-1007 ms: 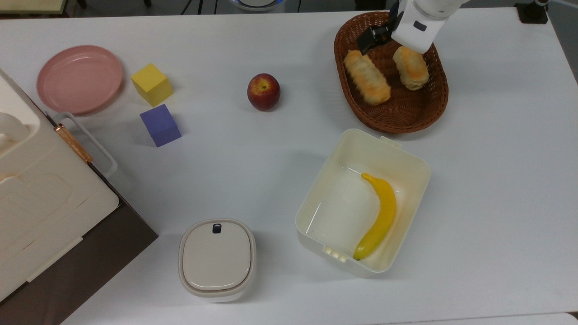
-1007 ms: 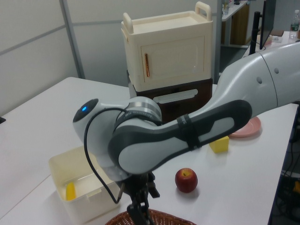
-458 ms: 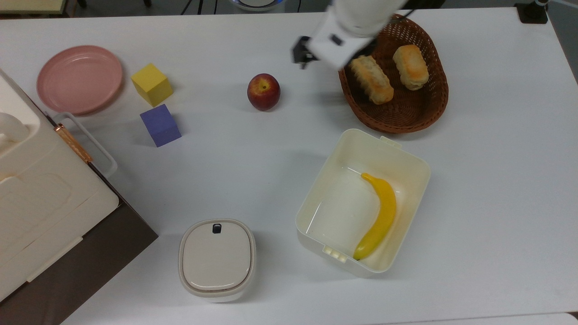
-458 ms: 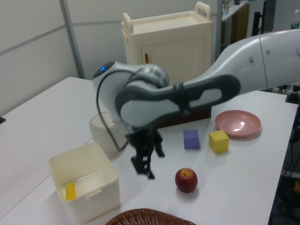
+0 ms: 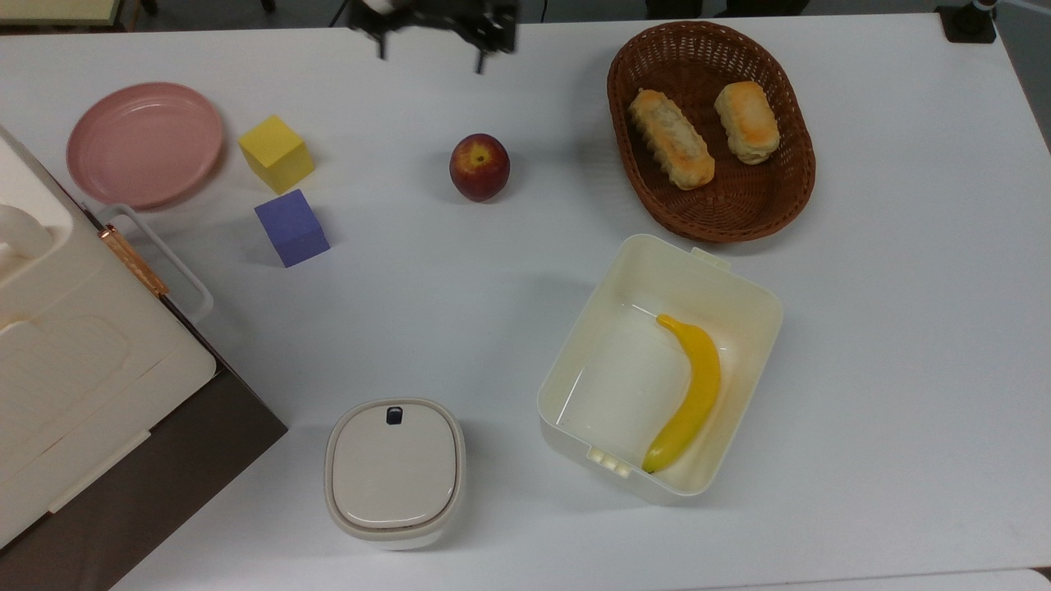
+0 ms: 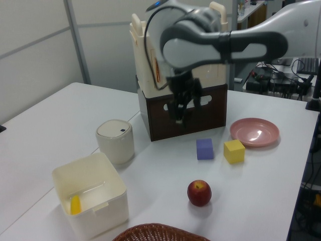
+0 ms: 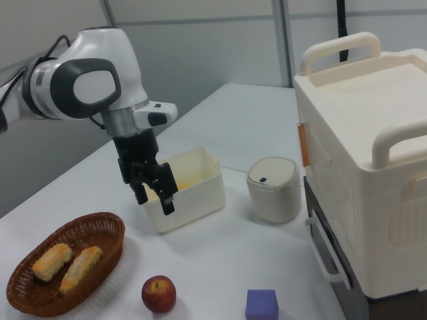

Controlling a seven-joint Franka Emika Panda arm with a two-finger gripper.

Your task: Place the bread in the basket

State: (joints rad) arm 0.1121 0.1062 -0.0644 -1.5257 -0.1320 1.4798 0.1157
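One ridged golden bread [image 5: 671,150], pale-topped.

White table [image 5: 903,328] with basket [image 5: 788,193], tub [image 5: 575,361], apple [image 5: 479,167], cubes, pink plate [image 5: 144,144], lidded canister [image 5: 395,472], cabinet [image 5: 74,361].

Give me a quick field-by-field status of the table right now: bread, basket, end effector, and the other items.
bread: lying inside the basket, next to a shorter roll
basket: on the table, near the top view's upper right
end effector: open, holding nothing, raised above the table, away from the basket
tub: cream, open, banana inside
apple: on the table, between basket and cubes
cubes: yellow and purple, beside the pink plate
lidded canister: closed
task state: appears done
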